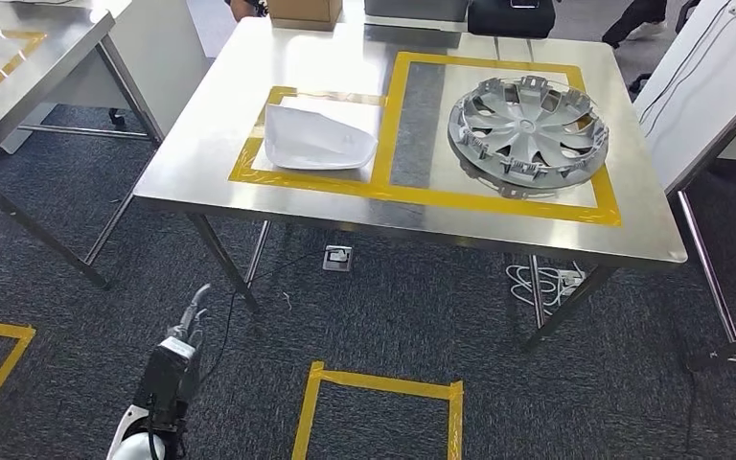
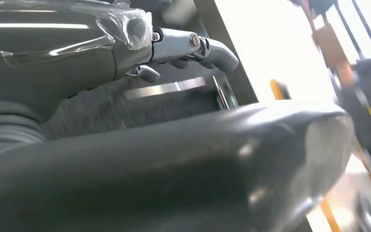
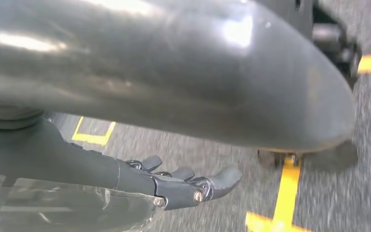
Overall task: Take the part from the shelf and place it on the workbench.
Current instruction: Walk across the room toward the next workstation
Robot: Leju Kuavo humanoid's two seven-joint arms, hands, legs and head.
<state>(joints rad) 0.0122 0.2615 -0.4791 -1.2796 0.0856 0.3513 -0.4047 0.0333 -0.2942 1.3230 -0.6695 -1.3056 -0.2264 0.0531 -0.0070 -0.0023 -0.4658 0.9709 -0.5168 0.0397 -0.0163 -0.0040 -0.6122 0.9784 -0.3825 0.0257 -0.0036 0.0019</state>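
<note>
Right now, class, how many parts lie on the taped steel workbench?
2: a white cover in the smaller yellow-taped box, and a grey wheel cover in the larger taped box beside it. Nothing seems hidden.

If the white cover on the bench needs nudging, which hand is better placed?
Left, probably. The white cover lies on the left of the bench, and the left hand hangs empty below that side. The right hand hangs empty over the floor.

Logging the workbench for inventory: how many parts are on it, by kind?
Hubcap: 1
White cover: 1
Total: 2, each in its own yellow-taped box on the bench.
</note>
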